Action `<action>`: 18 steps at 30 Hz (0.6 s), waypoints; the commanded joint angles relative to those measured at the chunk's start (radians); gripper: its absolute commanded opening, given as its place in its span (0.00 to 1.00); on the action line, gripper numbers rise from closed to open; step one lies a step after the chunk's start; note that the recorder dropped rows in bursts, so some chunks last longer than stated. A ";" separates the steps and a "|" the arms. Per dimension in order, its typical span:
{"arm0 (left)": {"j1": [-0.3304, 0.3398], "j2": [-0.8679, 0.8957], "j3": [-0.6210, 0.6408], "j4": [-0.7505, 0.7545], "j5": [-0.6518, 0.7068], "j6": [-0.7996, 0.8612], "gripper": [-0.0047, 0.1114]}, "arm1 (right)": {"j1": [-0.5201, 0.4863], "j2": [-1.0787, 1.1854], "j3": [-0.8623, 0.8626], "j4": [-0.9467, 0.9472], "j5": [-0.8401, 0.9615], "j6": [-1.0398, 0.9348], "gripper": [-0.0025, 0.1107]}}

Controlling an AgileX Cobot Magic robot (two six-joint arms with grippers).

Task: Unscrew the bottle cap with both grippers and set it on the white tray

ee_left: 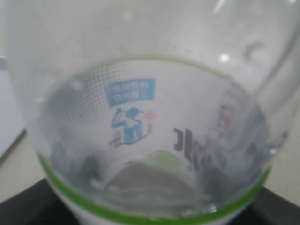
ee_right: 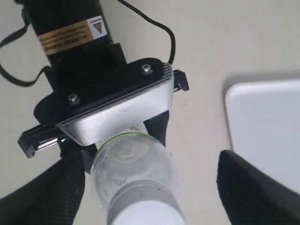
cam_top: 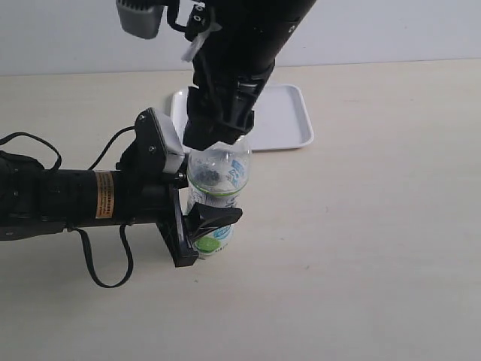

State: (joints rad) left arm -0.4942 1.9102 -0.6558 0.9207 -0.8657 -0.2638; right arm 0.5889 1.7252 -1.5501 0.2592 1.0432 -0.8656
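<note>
**Task status.** The bottle cap (ee_right: pixel 146 213) is seated on the neck of the bottle (cam_top: pixel 218 177), so removal is not complete. The views do not show whether the thread has been loosened. No cap shows on the visible part of the white tray (cam_top: pixel 289 120). The tray lies on the table (cam_top: pixel 376 248) just behind the bottle and is partly hidden by the right arm. Steps judged outstanding:

1. Close on the cap.
2. Turn it off the neck.
3. Lift it clear.
4. Carry it to the tray.
5. Let go.

**Bottle position.** The bottle stands upright on the table in front of the tray, with the capped end directly under the right arm.

**Left claw** (cam_top: pixel 213 219). It is clenched on the lower body of the bottle, at the label. It comes in from the side, with its arm lying level over the table. The left wrist view is filled by the clear wall and printed label, which fits a close grasp. Its judged function is to brace the bottle against rotation.

**Right claw** (ee_right: pixel 151 190). It is released and points down over the bottle top. Its fingers (ee_right: pixel 51 192) stand wide on either side of the cap, apart from it. It holds nothing and touches nothing that the views show. It is judged that it must close squarely on the cap before any turning can take effect.
</note>
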 commanded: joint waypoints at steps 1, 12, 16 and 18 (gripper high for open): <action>-0.006 -0.002 0.001 -0.001 -0.011 -0.004 0.04 | -0.001 -0.003 -0.004 -0.016 0.049 0.229 0.68; -0.006 -0.002 0.001 -0.001 -0.011 -0.002 0.04 | -0.004 -0.030 -0.004 -0.039 0.118 0.440 0.68; -0.006 -0.002 0.001 -0.001 -0.011 -0.006 0.04 | -0.004 -0.030 -0.004 -0.112 0.108 0.549 0.68; -0.006 -0.002 0.001 -0.001 -0.007 -0.006 0.04 | -0.004 -0.030 -0.004 -0.156 0.110 0.599 0.68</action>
State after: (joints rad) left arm -0.4942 1.9102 -0.6558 0.9207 -0.8657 -0.2656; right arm 0.5889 1.7045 -1.5501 0.1640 1.1580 -0.3391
